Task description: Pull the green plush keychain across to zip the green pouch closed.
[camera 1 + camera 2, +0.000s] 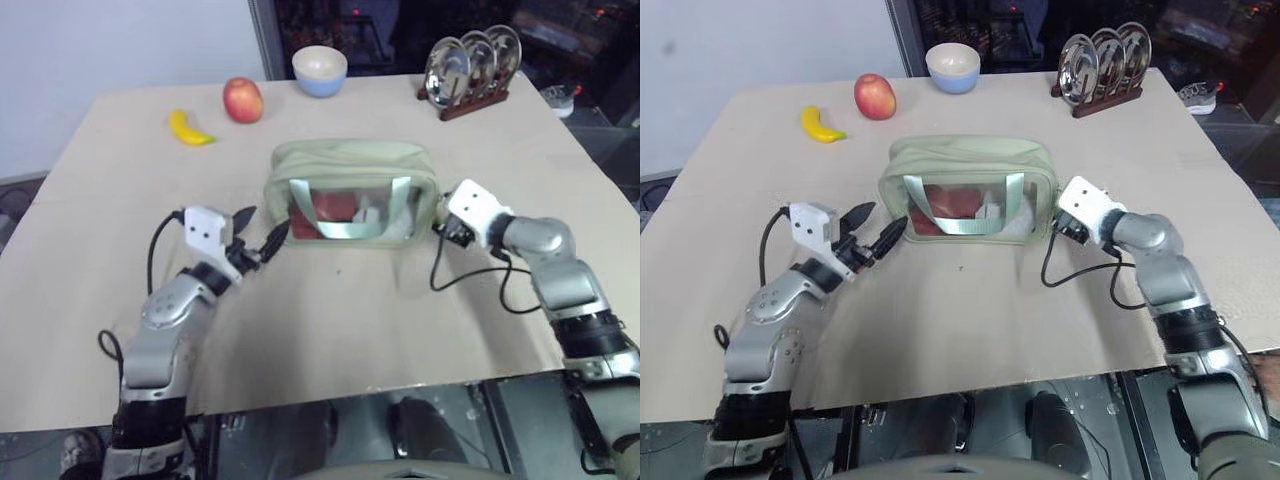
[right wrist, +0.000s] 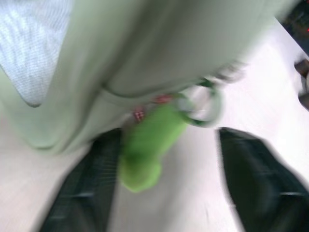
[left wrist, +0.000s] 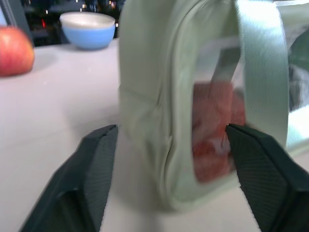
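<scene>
The pale green pouch [image 1: 345, 185] stands in the middle of the tan table [image 1: 330, 320], its clear window with reddish contents facing me. My left gripper [image 1: 258, 232] is open at the pouch's left end; in the left wrist view its fingers [image 3: 91, 164] straddle the pouch's corner [image 3: 159, 96] without pinching it. My right gripper [image 1: 440, 231] is at the pouch's right end, open. In the right wrist view the green plush keychain [image 2: 144, 152] hangs from a ring [image 2: 205, 104] on the pouch, loose between the spread fingers [image 2: 256, 179] and close to one of them.
At the table's far side lie a yellow banana [image 1: 190, 128], a red apple [image 1: 243, 100], a blue-and-white bowl [image 1: 320, 70] and a rack of metal plates [image 1: 472, 68]. The table's front edge [image 1: 330, 395] runs just before my arms.
</scene>
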Controlling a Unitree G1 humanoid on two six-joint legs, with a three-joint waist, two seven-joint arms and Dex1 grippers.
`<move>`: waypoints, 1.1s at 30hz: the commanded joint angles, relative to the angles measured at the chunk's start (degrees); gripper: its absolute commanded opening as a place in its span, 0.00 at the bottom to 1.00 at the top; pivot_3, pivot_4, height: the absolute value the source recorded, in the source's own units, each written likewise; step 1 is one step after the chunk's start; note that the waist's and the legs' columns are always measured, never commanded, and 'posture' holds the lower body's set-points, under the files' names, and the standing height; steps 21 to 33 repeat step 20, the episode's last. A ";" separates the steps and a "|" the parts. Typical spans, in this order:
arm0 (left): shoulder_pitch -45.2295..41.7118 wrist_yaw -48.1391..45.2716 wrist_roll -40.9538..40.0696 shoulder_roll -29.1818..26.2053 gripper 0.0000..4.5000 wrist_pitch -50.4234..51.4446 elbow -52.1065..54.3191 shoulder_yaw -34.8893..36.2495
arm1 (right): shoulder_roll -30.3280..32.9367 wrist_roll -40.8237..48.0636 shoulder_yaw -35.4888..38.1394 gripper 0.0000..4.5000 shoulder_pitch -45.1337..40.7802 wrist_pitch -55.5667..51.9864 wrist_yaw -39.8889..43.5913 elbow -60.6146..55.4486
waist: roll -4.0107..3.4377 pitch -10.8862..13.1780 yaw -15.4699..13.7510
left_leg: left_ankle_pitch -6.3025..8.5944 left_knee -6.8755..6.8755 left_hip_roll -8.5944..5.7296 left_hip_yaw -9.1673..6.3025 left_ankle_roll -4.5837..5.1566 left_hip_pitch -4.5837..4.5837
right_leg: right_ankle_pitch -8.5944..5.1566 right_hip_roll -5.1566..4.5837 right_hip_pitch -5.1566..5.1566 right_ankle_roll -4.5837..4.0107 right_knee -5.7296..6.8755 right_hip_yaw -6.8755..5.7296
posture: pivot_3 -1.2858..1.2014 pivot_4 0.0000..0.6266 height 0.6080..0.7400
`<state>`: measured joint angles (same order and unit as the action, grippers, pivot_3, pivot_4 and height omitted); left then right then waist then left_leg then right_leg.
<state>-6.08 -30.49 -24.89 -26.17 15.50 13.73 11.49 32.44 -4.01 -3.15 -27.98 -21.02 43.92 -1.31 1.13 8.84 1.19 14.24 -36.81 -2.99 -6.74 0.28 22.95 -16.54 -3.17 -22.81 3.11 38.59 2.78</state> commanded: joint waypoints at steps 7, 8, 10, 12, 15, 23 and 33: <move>7.04 -3.05 -8.43 -5.82 0.76 4.03 9.12 10.92 | 3.35 17.28 13.40 0.97 19.44 -12.83 2.72 -26.82 | -0.11 0.06 -0.53 | 0.15 0.17 0.05 -0.08 0.25 -0.07 | -0.01 0.00 0.08 -0.01 -0.10 0.08 | 0.52 0.24 1.00; 7.29 -3.03 -8.64 -6.26 0.76 4.49 9.24 11.28 | 3.38 17.85 13.60 0.97 20.84 -13.45 2.16 -28.26 | -0.12 0.07 -0.49 | 0.15 0.17 0.05 -0.06 0.26 -0.10 | -0.01 0.00 0.08 -0.01 -0.08 0.06 | 0.52 0.24 1.00; 8.41 -3.76 -9.27 -7.39 0.76 5.35 9.66 12.34 | 3.19 17.88 13.28 0.97 25.05 -14.63 0.35 -32.13 | -0.12 0.07 -0.49 | 0.15 0.15 0.03 -0.02 0.26 -0.15 | 0.00 -0.01 0.11 0.00 -0.04 -0.03 | 0.52 0.24 1.00; 9.85 -4.11 -10.08 -7.93 0.76 6.09 10.30 13.50 | 2.87 17.83 12.81 0.97 28.17 -15.18 -1.27 -34.83 | -0.13 0.07 -0.51 | 0.15 0.13 0.04 -0.04 0.26 -0.20 | 0.00 -0.01 0.18 0.00 -0.03 -0.09 | 0.52 0.24 1.00; 11.47 -3.65 -10.73 -7.98 0.76 6.58 10.97 14.76 | 2.74 18.11 12.42 0.97 30.14 -15.50 -3.00 -36.11 | -0.13 0.07 -0.46 | 0.15 0.13 0.04 -0.04 0.26 -0.20 | 0.00 0.00 0.17 0.00 -0.03 -0.09 | 0.52 0.24 1.00; 11.43 -2.66 -10.96 -7.97 0.76 6.73 10.44 15.78 | 3.15 17.72 11.84 0.97 32.07 -14.15 -4.35 -35.77 | -0.12 0.07 -0.60 | 0.14 0.08 0.04 -0.09 0.25 -0.21 | 0.00 0.00 0.22 0.00 -0.01 -0.16 | 0.52 0.24 1.00; 11.43 -2.66 -10.96 -7.97 0.76 6.73 10.44 15.78 | 3.15 17.72 11.84 0.97 32.07 -14.15 -4.35 -35.77 | -0.12 0.07 -0.60 | 0.14 0.08 0.04 -0.09 0.25 -0.21 | 0.00 0.00 0.22 0.00 -0.01 -0.16 | 0.52 0.24 1.00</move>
